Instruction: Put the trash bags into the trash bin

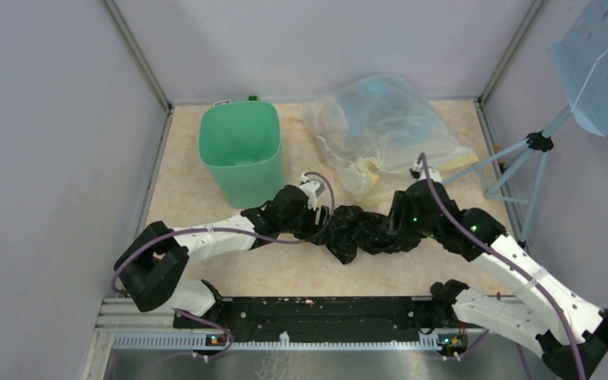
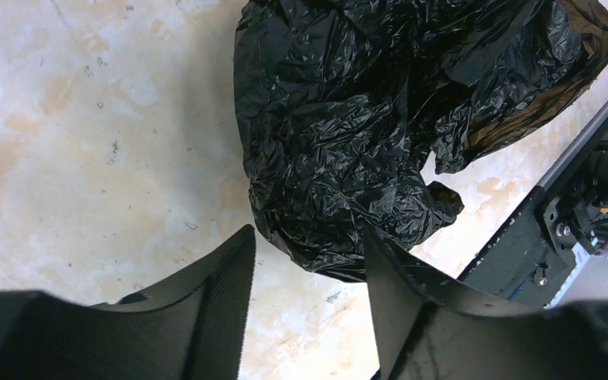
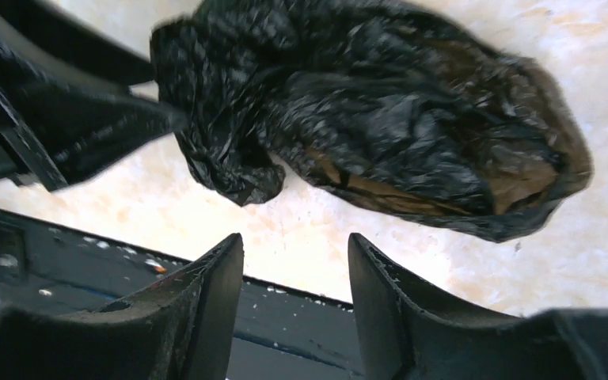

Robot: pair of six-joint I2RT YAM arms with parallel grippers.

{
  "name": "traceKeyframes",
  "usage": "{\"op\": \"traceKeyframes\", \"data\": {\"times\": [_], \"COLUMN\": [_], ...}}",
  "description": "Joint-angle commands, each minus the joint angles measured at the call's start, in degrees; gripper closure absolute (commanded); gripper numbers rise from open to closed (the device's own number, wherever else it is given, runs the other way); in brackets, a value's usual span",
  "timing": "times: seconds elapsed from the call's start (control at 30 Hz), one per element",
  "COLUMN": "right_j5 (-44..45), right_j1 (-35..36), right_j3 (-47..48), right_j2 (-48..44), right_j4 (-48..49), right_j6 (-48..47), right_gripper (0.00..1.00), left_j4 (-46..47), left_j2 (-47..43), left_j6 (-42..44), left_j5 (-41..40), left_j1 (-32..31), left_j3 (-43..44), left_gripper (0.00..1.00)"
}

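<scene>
From the left wrist, finds the left gripper at the bottom edge with fingers spread. Shows the bag, black and crinkled, filling the upper middle of the frame on the table, its lower bulge dipping into the gap between the tips. Pinches nothing visibly; cannot tell whether either pad touches the plastic.

From the right wrist, finds the right gripper spread as well, fingers at the bottom edge, only bare table and a black rail in the gap. Has the bag across the upper frame, above the tips and not between them, brownish at its right end. Catches the left gripper, blurred, at the upper left, against the bag's other end.

From above, shows the bag as a long dark heap at mid-frame, flat on the table, outside the bin. Sets the left gripper over the bag's left end and the right gripper over its right end, arms reaching in from the lower corners. Places the bin upright at upper left of centre, mouth open to the camera, near the bag's left end. Puts a clear bag at upper centre, just right of the bin. Adds a pale blue panel on a tripod at the upper right.
</scene>
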Motion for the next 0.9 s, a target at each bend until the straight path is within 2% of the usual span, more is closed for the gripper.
{"op": "traceKeyframes", "data": {"times": [0.0, 0.07, 0.2, 0.37, 0.47, 0.57, 0.7, 0.77, 0.87], "right_j5": [12.29, 14.19, 15.07, 20.17, 20.63, 20.9, 16.62, 14.83, 15.94], "right_j1": [12.16, 13.34, 13.41, 13.39, 12.66, 10.7, 7.82, 6.31, 5.29], "right_j3": [2.39, 2.92, 1.46, 1.64, 1.39, 0.39, -5.59, -8.23, -9.15], "right_j2": [9.45, 13.35, 17.99, 20.14, 21.79, 23.99, 23.2, 22.23, 18.78], "right_j4": [-0.26, 0.63, 8.33, 11.49, 12.87, 11.45, 17.44, 19.52, 15.79], "right_j6": [8.59, 10.14, 9.93, 11.16, 10.89, 12.65, 10.41, 9.54, 9.59], "right_gripper": [0.49, 0.52, 0.53, 0.38, 0.37, 0.41, 0.46, 0.54, 0.9], "left_j4": [4.18, 4.68, 5.9, 8.21, 9.02, 8.58, 8.21, 7.75, 6.0], "left_j2": [0.77, 0.79, 1.2, 2.53, 2.74, 2.06, 0.54, 0.18, -0.85], "left_j6": [0.07, 0.1, -0.02, -1.48, -2.07, -2.42, -2.74, -2.72, -2.49], "left_j5": [0.09, -0.36, -0.97, 0.25, 1.4, 1.39, 0.76, 1.07, 0.2], "left_j1": [-0.16, -0.2, -0.17, -0.15, -0.23, -0.16, -0.16, -0.15, -0.17], "left_j3": [1.94, 1.55, 0.79, -0.63, -1.31, -1.98, -3.35, -3.56, -4.08], "left_gripper": [0.45, 0.54, 0.67, 0.8, 0.89, 1.0, 1.0, 1.0, 1.0]}}
